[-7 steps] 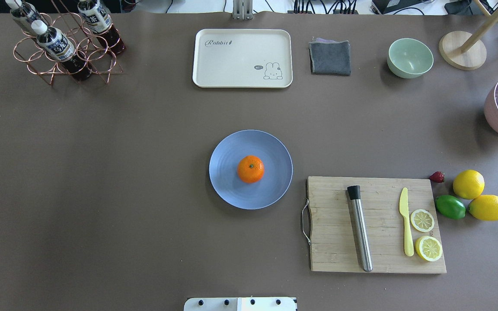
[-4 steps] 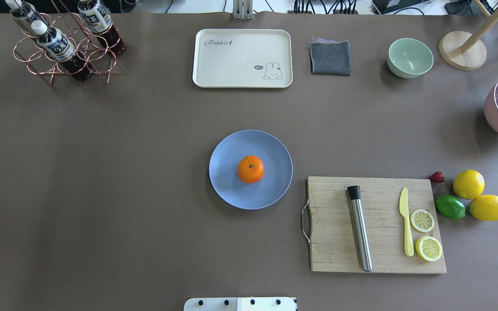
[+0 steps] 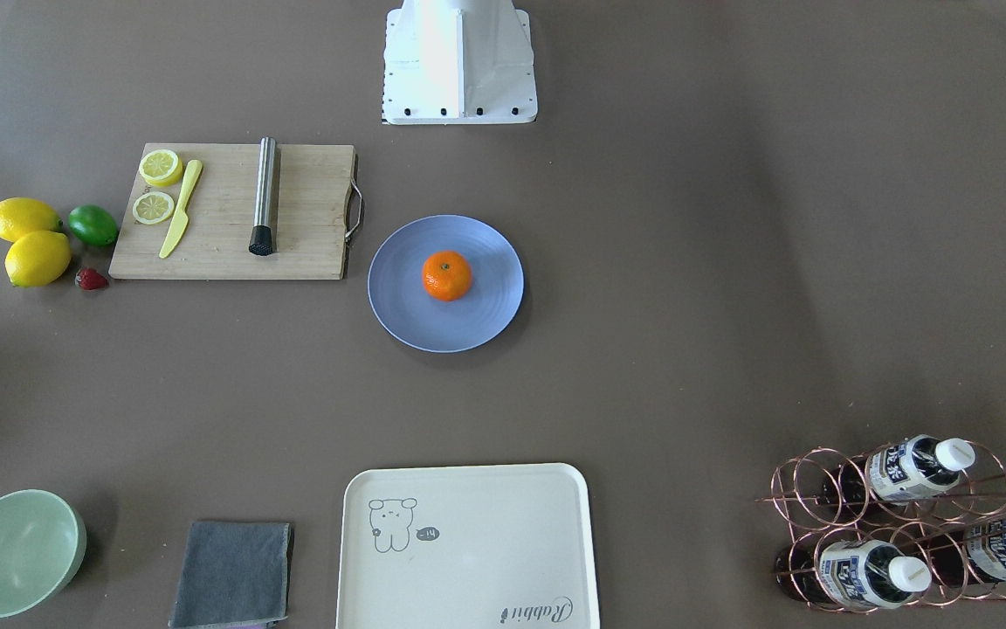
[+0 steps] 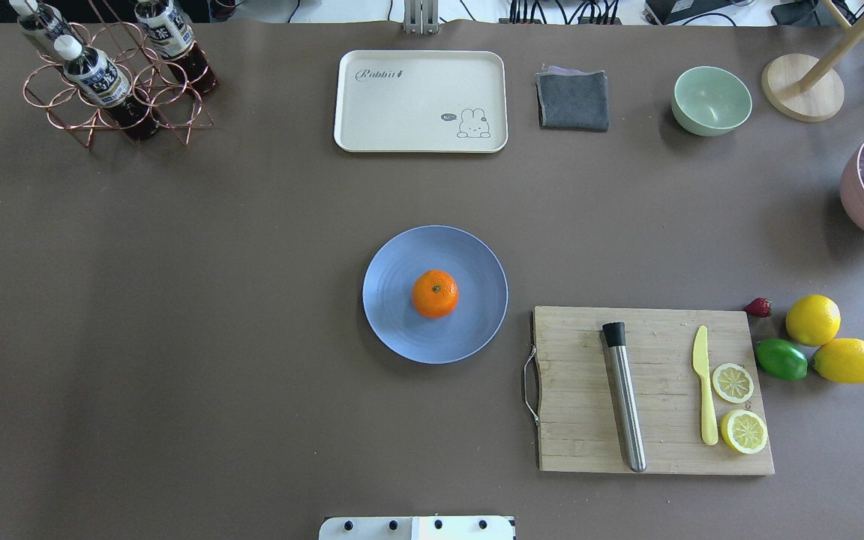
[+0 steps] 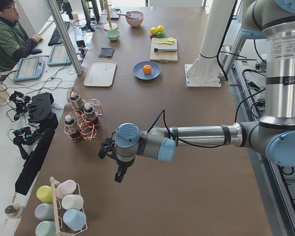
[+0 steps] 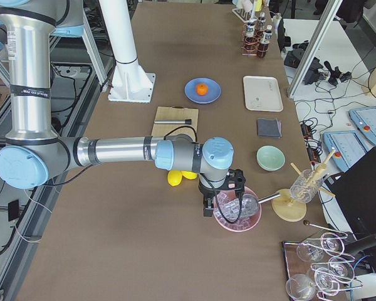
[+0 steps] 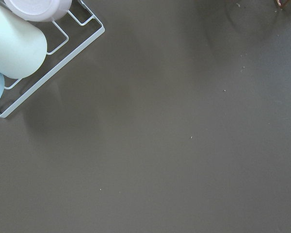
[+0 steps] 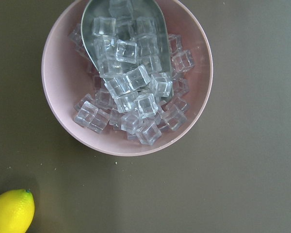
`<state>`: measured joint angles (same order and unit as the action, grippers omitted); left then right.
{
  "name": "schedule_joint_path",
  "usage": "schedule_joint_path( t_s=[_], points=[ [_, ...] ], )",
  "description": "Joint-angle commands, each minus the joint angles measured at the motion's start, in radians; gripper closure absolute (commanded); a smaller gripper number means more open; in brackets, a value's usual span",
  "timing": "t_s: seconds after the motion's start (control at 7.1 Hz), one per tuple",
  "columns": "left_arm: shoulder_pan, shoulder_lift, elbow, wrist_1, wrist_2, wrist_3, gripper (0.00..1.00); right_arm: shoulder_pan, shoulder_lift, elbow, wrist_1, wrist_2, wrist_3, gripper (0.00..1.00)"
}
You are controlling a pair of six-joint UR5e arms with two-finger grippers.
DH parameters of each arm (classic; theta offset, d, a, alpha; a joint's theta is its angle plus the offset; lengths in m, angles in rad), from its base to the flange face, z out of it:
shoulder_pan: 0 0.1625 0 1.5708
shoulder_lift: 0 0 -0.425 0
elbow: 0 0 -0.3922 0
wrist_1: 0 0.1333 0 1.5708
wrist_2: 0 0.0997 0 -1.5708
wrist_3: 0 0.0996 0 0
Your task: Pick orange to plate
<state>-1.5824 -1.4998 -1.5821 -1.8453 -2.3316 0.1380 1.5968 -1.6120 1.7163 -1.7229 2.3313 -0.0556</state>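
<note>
The orange (image 4: 435, 293) sits in the middle of the blue-grey plate (image 4: 400, 319) at the table's centre, with nothing touching it. The front view shows the same orange (image 3: 446, 275) on the plate (image 3: 405, 316). Neither arm reaches into the overhead or front views. My left gripper (image 5: 119, 175) hangs over bare table far out at the left end, beside a bottle rack (image 5: 81, 120). At the right end, my right gripper (image 6: 207, 209) hangs by the pink ice bowl (image 6: 238, 210). Whether either one is open or shut I cannot tell; the wrist views show no fingers.
A wooden cutting board (image 4: 582, 427) with a steel muddler, yellow knife and lemon slices lies right of the plate. Two lemons (image 4: 813, 319), a lime (image 4: 781, 359) and a strawberry lie beyond it. A cream tray (image 4: 421, 101), grey cloth (image 4: 572, 99) and green bowl (image 4: 711, 100) line the far edge.
</note>
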Motion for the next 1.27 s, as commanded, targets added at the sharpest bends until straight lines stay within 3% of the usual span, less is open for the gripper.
schedule_joint_path(
  t_s=[0.0, 1.13],
  points=[
    [-0.001, -0.01, -0.001, 0.0, 0.0, -0.002, 0.02, 0.0, 0.001, 0.002, 0.0, 0.002, 0.0, 0.0],
    [-0.001, -0.013, -0.007, -0.025, 0.002, -0.002, 0.02, 0.0, 0.001, 0.003, 0.0, 0.003, 0.0, 0.0]
  ],
)
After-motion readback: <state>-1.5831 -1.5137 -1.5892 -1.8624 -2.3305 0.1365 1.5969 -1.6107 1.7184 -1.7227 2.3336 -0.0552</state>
